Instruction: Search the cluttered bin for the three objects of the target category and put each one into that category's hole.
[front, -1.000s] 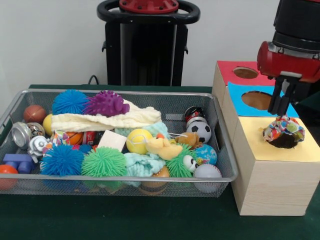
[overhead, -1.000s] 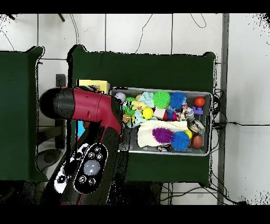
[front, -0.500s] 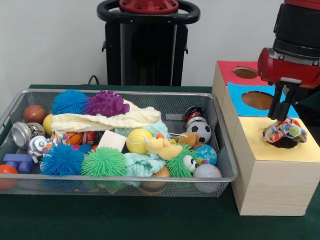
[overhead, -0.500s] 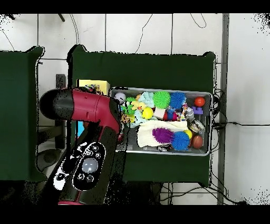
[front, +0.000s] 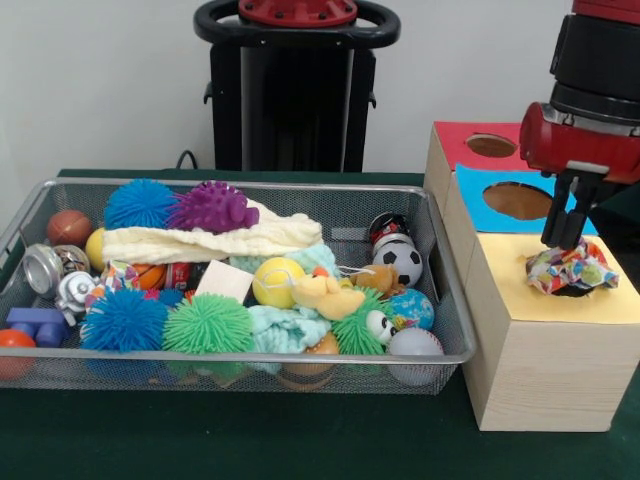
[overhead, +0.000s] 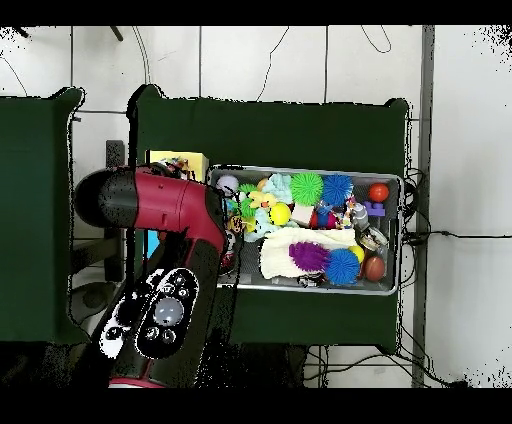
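Gripper: the gripper (front: 566, 238) is hanging just above the colorful cloth (front: 571, 270); its fingers look close together and are not pinching anything.
Cloth: one colorful cloth is sitting bunched up over the hole in the yellow top (front: 560, 300) of the wooden box (front: 545, 375).
Holes: two more holes are showing, one in the blue top (front: 515, 200) and one in the red top (front: 491, 146).
Bin: one wire bin (front: 130, 372) is sitting on the green table (front: 250, 440), full of toys.
Spiky balls: five are lying in the bin, two blue, two green and one purple (front: 213, 207).
Other balls: one yellow ball (front: 277, 281) and one soccer ball (front: 404, 262) are lying there too.
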